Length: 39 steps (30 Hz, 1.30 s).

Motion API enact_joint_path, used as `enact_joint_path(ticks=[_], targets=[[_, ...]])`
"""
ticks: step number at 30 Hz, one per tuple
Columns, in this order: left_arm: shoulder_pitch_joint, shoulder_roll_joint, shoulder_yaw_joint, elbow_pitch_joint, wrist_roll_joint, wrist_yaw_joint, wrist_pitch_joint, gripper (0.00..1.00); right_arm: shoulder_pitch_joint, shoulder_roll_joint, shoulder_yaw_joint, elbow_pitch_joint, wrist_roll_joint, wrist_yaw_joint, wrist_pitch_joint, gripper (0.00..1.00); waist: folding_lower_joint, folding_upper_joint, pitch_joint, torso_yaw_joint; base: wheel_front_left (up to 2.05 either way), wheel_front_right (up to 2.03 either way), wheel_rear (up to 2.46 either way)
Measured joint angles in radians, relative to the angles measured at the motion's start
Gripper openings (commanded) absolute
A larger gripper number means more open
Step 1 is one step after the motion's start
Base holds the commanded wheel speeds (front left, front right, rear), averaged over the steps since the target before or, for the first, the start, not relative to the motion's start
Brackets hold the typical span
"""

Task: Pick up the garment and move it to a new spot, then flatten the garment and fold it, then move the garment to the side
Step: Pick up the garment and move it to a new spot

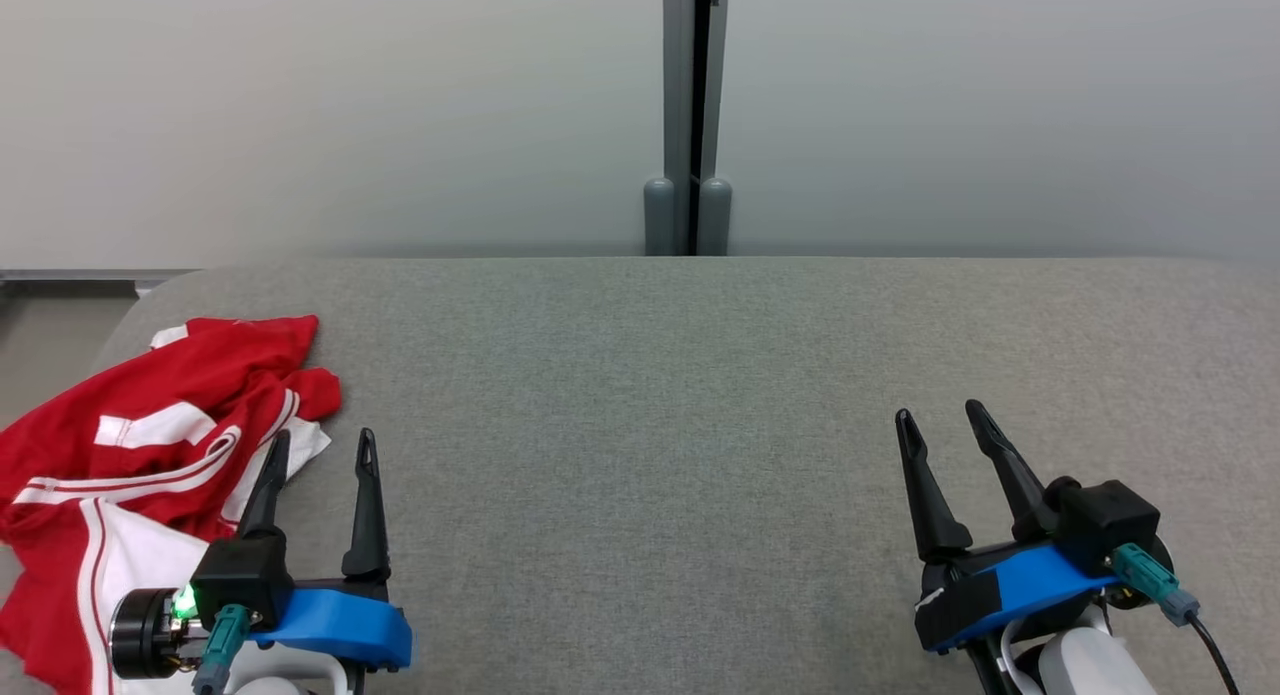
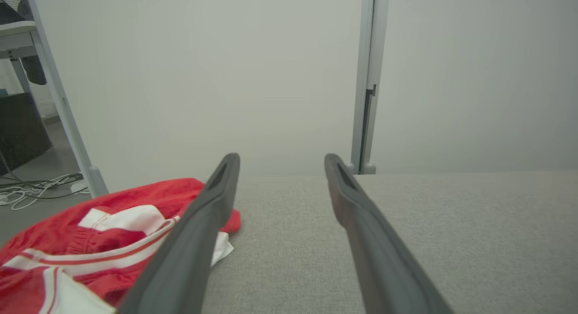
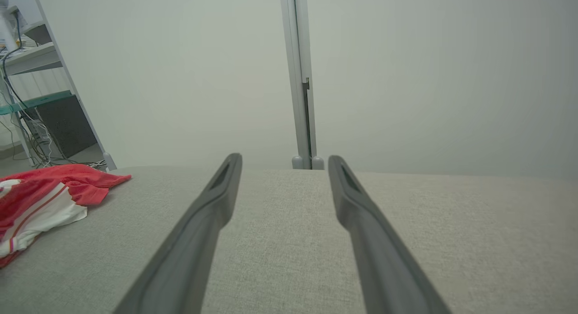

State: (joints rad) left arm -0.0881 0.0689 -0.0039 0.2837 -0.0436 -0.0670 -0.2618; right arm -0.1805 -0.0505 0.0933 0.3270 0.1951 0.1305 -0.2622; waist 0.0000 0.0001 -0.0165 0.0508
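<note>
Red-and-white garment point(image 1: 150, 475) lies crumpled at 8 o'clock on the grey table point(image 1: 650, 425). It looks light and floppy, so a raised fold seems the easiest pinch. Left gripper point(image 1: 323, 437) and right gripper point(image 1: 938, 411) both gape empty.

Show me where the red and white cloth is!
The crumpled red and white garment lies far left on the grey fabric table in head view, beside the left hand.

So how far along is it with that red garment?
Nothing looks done: the garment lies crumpled at the left end of the table. Nothing is in hand; the left hand, near it, and the right hand are open and empty. Picking up, moving, flattening, folding and setting aside all remain.
</note>
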Motion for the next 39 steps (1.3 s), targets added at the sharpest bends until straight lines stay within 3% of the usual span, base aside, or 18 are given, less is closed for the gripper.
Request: enact_joint_path(ticks=[7,27,32,39], targets=[[-0.007,-0.001,0.013,0.016,0.0,0.005,0.0,1.0,0.005,0.0,0.015,0.001,0.012,0.0,0.0,1.0,0.0,-0.0001,-0.01,0.083,0.0,0.0,0.0],[-0.004,0.011,0.083,0.058,-0.018,0.014,-0.001,1.0,0.009,0.001,0.11,-0.004,0.07,0.0,0.0,1.0,-0.0001,-0.0001,-0.018,0.426,0.0,0.0,0.0],[-0.001,0.011,0.096,0.072,-0.018,0.015,-0.001,1.0,0.006,0.001,0.126,-0.001,0.072,0.0,0.0,1.0,0.0,-0.0001,-0.007,0.454,0.0,0.0,0.0],[-0.015,0.012,0.123,0.093,-0.06,-0.001,-0.001,1.0,-0.001,0.001,0.147,-0.007,0.072,0.0,0.0,1.0,0.0,0.0,-0.005,0.429,0.0,0.0,0.0]])
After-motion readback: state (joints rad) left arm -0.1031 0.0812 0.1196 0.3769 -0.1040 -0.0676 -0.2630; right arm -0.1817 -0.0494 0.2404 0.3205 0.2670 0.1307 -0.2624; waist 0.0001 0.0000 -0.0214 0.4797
